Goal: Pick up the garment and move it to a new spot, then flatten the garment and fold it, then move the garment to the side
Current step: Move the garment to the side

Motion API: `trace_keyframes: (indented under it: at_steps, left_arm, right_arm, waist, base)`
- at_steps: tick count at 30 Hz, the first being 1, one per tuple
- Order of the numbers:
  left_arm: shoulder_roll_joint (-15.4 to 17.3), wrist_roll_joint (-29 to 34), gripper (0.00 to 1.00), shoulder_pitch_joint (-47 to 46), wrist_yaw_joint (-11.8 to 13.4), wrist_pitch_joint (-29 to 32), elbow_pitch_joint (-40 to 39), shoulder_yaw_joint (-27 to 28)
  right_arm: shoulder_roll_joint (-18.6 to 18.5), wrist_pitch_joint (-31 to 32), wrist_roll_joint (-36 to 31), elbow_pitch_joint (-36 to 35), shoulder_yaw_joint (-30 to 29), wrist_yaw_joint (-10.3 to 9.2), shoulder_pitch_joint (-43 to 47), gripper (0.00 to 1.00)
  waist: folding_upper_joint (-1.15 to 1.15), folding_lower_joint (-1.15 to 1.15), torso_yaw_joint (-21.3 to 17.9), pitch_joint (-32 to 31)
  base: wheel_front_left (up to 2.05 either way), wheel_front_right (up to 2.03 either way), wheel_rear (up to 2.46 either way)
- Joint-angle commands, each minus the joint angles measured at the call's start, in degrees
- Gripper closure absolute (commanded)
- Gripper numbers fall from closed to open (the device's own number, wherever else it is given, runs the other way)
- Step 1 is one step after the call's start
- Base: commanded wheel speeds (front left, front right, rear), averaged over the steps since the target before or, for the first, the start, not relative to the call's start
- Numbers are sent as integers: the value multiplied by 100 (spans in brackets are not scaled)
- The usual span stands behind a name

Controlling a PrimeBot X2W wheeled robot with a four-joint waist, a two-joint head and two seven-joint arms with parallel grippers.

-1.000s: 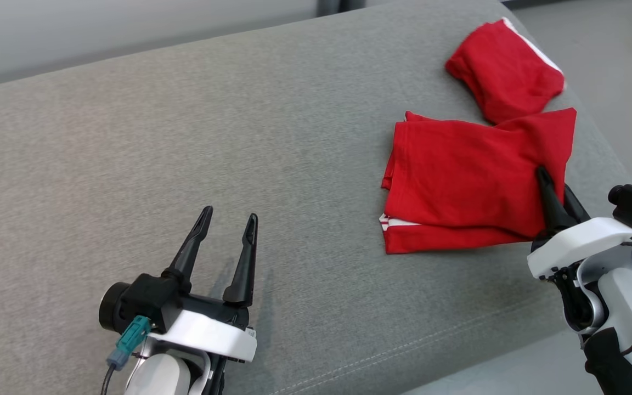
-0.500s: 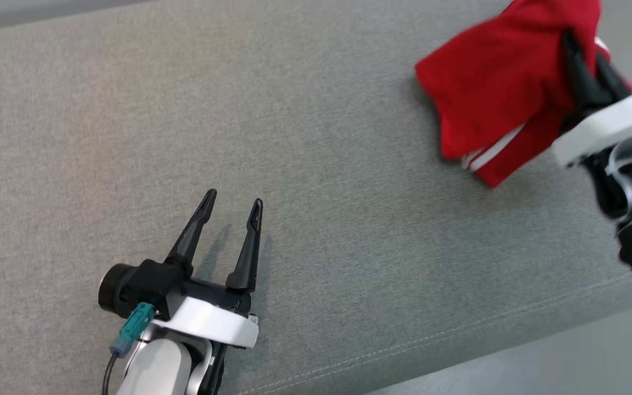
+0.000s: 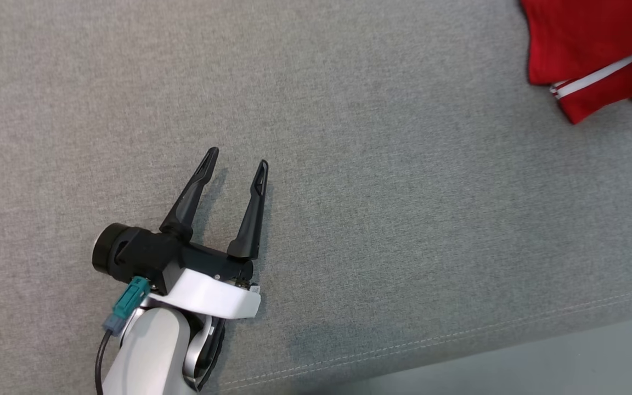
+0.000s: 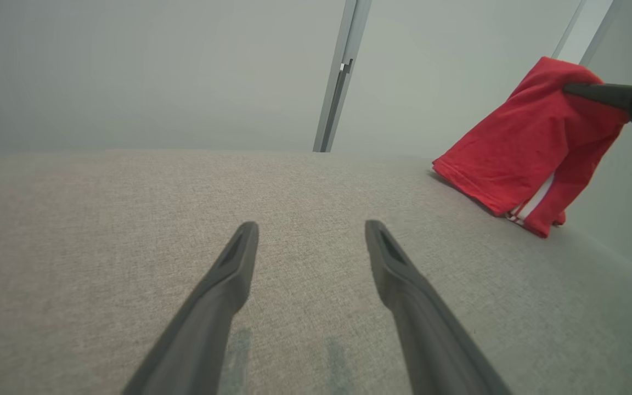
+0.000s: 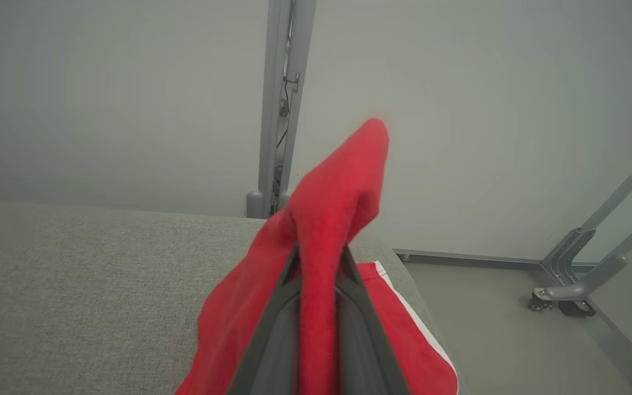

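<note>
At the left, the left gripper point(image 3: 237, 156) hovers low over the grey cushion point(image 3: 360, 181) with its two dark fingers spread wide and nothing between them; it looks parked there, out of the way but ready to help once the cloth comes down; its fingers point across a broad bare stretch of upholstery, which is probably the room used for laying the piece flat. Toward the right, the red garment point(image 3: 585, 44) hangs in a loose fold near the cushion's far right end; its white-striped hem droops lowest, at or just above the fabric, and I cannot tell whether it touches. The right gripper point(image 5: 319, 258) has its fingers pressed together on a bunched ridge of the cloth, which pokes up past the tips; a pinch at one point lets the rest drape free, which suits carrying rather than spreading. Under that gripper a red panel with a white edge lies on the cushion; whether it is part of the same piece is unclear. This looks like the final move-to-the-side step; flattening and folding are already done.
</note>
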Motion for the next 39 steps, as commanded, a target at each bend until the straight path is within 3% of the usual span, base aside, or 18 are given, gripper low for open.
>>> trace_keyframes:
  at_steps: [1,8,9,10,11,16,20,29,39]
  left_arm:
    - [23,119,0,-166,-33,-33,-176,160]
    - [79,219,0,-318,-68,-33,-204,111]
    - [81,230,0,-341,-69,-33,-207,101]
    - [83,237,0,-361,-70,-33,-206,92]
    - [83,241,0,-379,-71,-33,-207,81]
    - [79,220,0,-439,-79,-33,-208,27]
    - [63,40,0,-438,-41,-33,-209,59]
    - [36,-249,0,-277,212,-33,-198,226]
    - [24,-352,0,-61,406,-33,7,416]
  right_arm:
    - [-178,-43,-29,-20,43,0,-44,100]
    - [-304,-103,-274,712,194,0,-507,98]
    - [-294,-112,-339,855,201,0,-572,73]
    - [-273,-118,-403,997,210,0,-627,16]
    - [-254,-128,-456,1128,207,0,-684,0]
    - [-262,-219,-946,1766,116,0,-1004,0]
    - [-271,-264,-1509,1776,-167,0,-1212,0]
    - [548,-269,-2210,160,-1377,0,-111,0]
    - [1381,-269,-2416,-1794,-2098,0,1883,0]
  waist:
    - [0,0,31,131]
    - [0,0,-7,498]
    - [0,0,-11,527]
    - [0,0,-16,542]
    - [0,0,-20,559]
    - [0,0,-35,573]
    - [0,0,-21,439]
    - [0,0,150,-224]
    - [0,0,555,-1035]
  base:
    - [0,0,0]
    - [0,0,0]
    - [0,0,0]
    - [0,0,0]
    - [0,0,0]
    - [0,0,0]
    - [0,0,0]
    - [0,0,0]
    - [0,0,0]
